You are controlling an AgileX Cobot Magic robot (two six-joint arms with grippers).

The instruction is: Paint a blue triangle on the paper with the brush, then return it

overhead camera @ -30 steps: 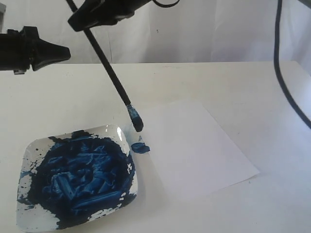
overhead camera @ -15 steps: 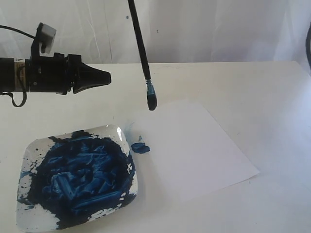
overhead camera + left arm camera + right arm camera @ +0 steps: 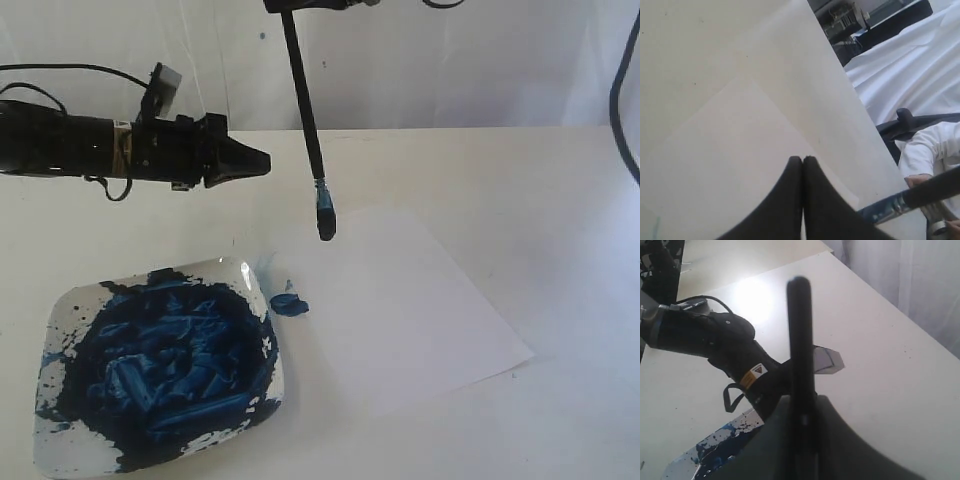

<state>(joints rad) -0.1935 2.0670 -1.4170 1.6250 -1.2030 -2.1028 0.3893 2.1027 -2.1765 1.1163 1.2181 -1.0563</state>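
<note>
The brush [image 3: 306, 105] hangs nearly upright, its blue-laden tip [image 3: 326, 226] in the air just above the far left corner of the paper [image 3: 405, 305]. My right gripper [image 3: 320, 4] is shut on the black handle [image 3: 800, 340] at the top edge of the exterior view. My left gripper [image 3: 264, 160] is shut and empty, pointing right, a little left of the brush and above the table. In the left wrist view the closed fingertips [image 3: 802, 159] hover over the paper [image 3: 715, 165], with the ferrule [image 3: 890, 206] off to one side. No blue triangle shows on the sheet.
A square plate [image 3: 228, 268] smeared with thick blue paint lies at the front left. A small blue paint blob [image 3: 290, 304] sits at the paper's left edge beside the plate. A black cable [image 3: 618, 90] hangs at the right. White cloth backs the table.
My left arm has swept right toward the brush. The brush has risen off the blob area, swung more upright and shifted right over the paper's corner.
</note>
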